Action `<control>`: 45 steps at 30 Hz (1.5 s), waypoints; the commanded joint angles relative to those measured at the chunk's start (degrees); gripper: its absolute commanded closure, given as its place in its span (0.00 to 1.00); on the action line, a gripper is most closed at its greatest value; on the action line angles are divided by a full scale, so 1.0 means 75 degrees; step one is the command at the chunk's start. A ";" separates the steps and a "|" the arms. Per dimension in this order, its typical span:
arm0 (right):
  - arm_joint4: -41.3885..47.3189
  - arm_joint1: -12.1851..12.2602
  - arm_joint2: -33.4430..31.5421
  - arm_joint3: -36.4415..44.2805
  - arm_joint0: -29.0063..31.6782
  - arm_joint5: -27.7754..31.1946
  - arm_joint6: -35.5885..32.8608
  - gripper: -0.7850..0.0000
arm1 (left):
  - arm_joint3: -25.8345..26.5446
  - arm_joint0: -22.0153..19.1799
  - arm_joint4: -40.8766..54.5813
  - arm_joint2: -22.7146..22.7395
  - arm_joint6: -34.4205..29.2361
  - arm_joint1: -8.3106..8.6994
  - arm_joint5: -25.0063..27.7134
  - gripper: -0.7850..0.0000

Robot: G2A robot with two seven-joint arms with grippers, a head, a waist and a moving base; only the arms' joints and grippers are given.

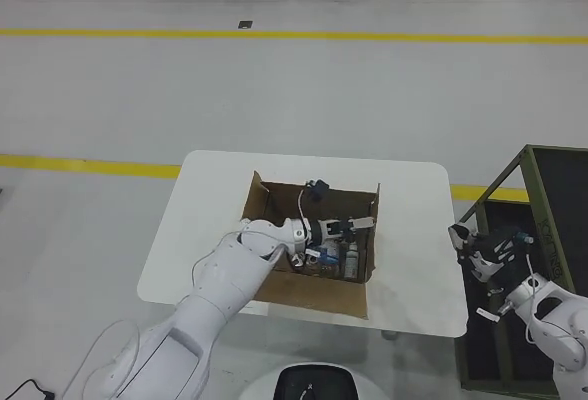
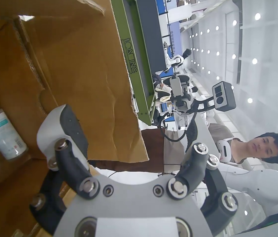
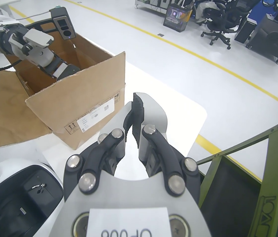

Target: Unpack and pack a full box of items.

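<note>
Left claw [image 2: 129, 134] spread, empty, inside box [image 3: 79, 99] | box mouth up | right claw [image 3: 135, 114] pinched shut, empty

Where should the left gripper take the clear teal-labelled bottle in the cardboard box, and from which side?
Probably the clear bottle at its labelled body, jaws across its width, coming in through the open top of the cardboard box: the box walls close off its sides, and the neck is narrower.

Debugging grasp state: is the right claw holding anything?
No, the right claw is closed tight with nothing in it.
</note>
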State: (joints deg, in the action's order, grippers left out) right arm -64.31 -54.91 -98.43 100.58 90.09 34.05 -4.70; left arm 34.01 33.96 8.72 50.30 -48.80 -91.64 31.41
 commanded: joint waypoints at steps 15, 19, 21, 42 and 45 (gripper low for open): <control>0.0242 0.0004 0.0395 0.0096 -0.0496 0.0745 -0.0384 1.00 | 0.2352 0.1024 -0.1803 0.1632 0.0543 0.1011 -0.0720 0.00; 0.0245 0.0003 0.0692 0.0226 -0.0775 0.1211 -0.0318 1.00 | 0.3284 0.1594 -0.2151 0.2348 0.0438 0.1325 -0.1024 0.00; 0.0213 0.0002 0.0916 0.0258 -0.0995 0.1402 -0.0488 1.00 | 0.3774 0.1893 -0.2309 0.2664 0.0424 0.1451 -0.1238 0.00; 0.0132 -0.0383 0.4062 -0.1344 -0.3666 0.1872 -0.1428 1.00 | 0.5430 0.2885 -0.3063 0.3836 0.1280 0.1922 -0.2227 0.00; 0.0047 -0.0432 0.4306 -0.1625 -0.3866 0.1769 -0.1618 1.00 | 0.5437 0.2876 -0.3103 0.3843 0.1367 0.1946 -0.2273 0.00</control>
State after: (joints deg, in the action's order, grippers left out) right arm -63.92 -58.08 -66.50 88.97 61.44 47.49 -16.45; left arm 74.81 55.56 -14.49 79.10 -38.80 -77.09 14.50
